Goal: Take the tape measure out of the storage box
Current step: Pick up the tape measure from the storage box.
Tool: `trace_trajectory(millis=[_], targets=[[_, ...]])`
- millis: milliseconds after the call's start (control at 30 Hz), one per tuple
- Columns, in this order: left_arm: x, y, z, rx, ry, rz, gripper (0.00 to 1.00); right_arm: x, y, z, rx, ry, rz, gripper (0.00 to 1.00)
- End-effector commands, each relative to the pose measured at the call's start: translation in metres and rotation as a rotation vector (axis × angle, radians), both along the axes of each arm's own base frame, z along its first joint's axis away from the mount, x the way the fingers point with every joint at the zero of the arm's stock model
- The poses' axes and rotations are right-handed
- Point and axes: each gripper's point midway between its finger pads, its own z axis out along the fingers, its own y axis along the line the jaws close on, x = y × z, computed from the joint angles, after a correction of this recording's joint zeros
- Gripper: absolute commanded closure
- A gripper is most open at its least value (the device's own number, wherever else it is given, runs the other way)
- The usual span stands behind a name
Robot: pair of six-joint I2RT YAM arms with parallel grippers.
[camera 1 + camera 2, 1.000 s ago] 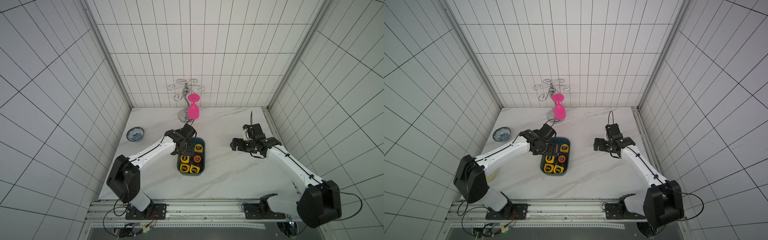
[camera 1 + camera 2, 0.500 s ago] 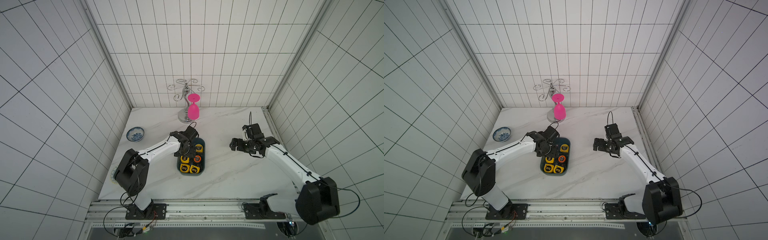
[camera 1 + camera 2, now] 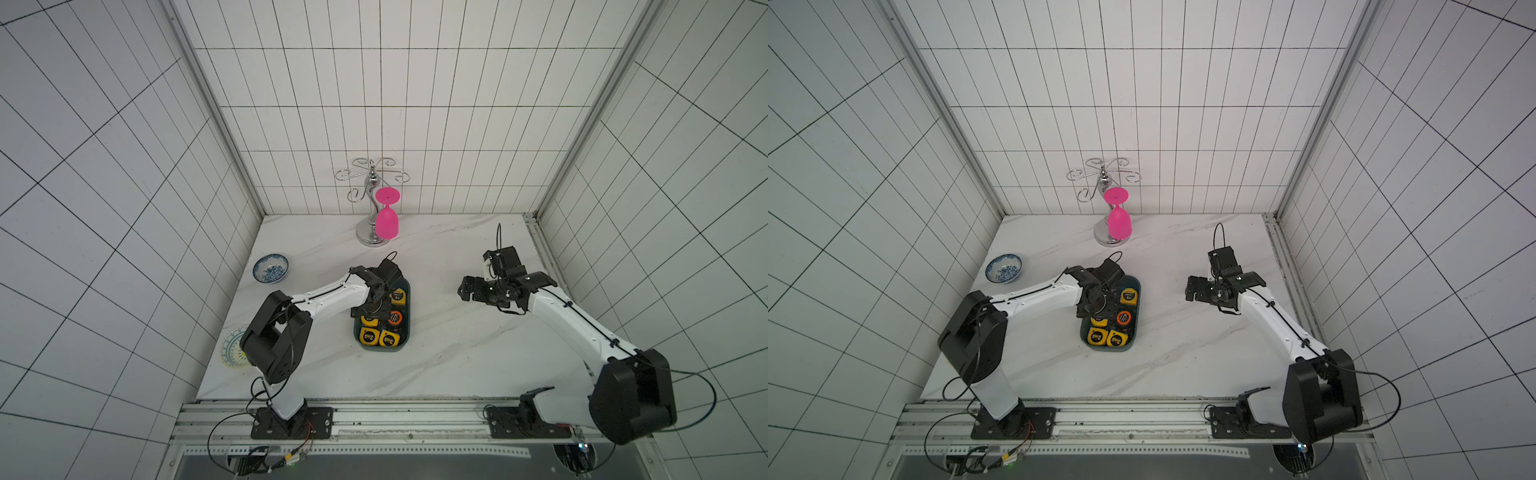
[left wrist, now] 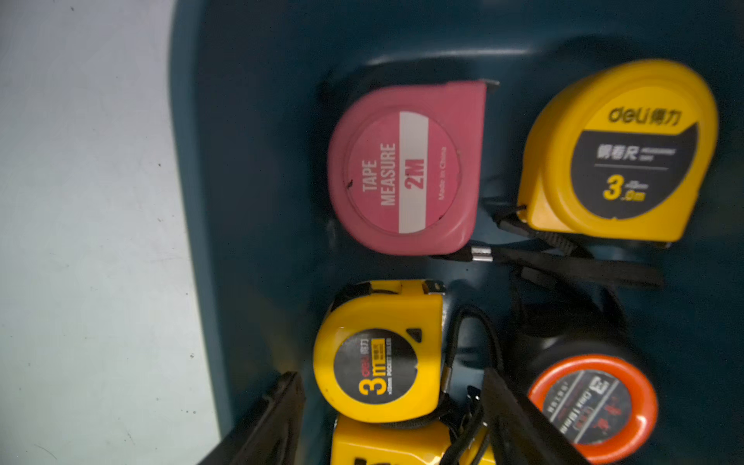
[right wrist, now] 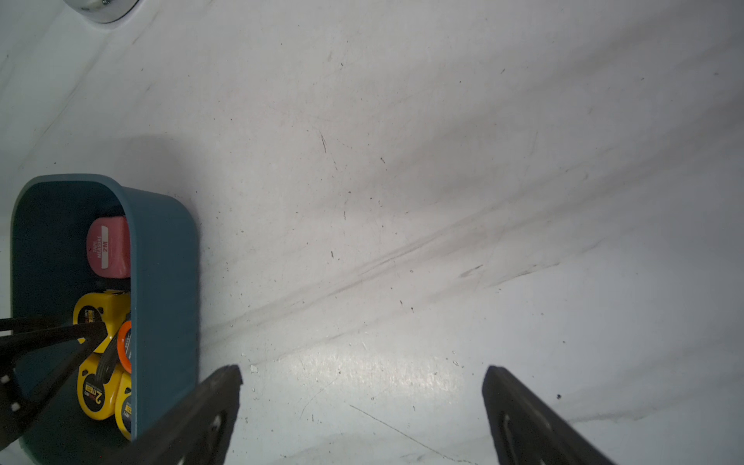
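The left pincer (image 4: 390, 376) points down into the storage box (image 4: 225, 169). Its two black fingers (image 4: 273, 426) stand one on each side of a small yellow tape measure (image 4: 382, 362). The fingers are spread, with a thin bit of room on each side, so they are not pinching it yet. I think the pincer is placed this way so one squeeze can catch both sides, and then it can lift straight up. (Black cords (image 4: 563, 265) lie among the tape measures, some right by one finger, and they could get caught too.)

The right pincer (image 5: 362, 402) hangs over the bare table (image 5: 443, 201), well apart from the box. Its fingers are spread wide with nothing between them. My guess is that it waits there to keep out of the way.

The box sits on the table and holds only tape measures, all lying flat. None is out yet.
- Just past the left pincer's tips is a pink one (image 4: 406, 169).
- Beside the pink one, further off to the side, is a big yellow one (image 4: 620, 153).
- Right next to one finger is a round orange and black one (image 4: 596, 402).
- Back under the pincer is another yellow one (image 4: 402, 443).
- In a top view, one more yellow one (image 3: 389, 338) lies beside that.
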Motion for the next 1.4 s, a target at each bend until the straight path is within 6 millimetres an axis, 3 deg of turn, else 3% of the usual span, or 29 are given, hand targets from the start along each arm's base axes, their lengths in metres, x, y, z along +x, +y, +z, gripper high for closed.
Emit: trace_trajectory(millis=[0,367,700,1133,1367], targets=[[0.0,0.009,-0.011,0.047,0.003,0.037,0.28,0.013,0.009,0.02,0.033,-0.049,0.004,0.04],[0.003,-0.005,-0.013,-0.02,0.002,0.039,0.33,0.013,0.011,0.02,0.037,-0.047,0.007,0.08],[0.006,0.018,-0.007,0.094,-0.048,0.064,0.33,0.017,0.016,0.019,0.055,-0.04,0.01,0.09],[0.004,0.014,-0.038,0.128,0.039,0.052,0.35,0.018,0.015,0.02,0.046,-0.038,0.015,0.11],[0.006,0.013,-0.03,0.111,0.019,0.067,0.58,0.017,0.017,0.015,0.056,-0.023,0.011,0.13]])
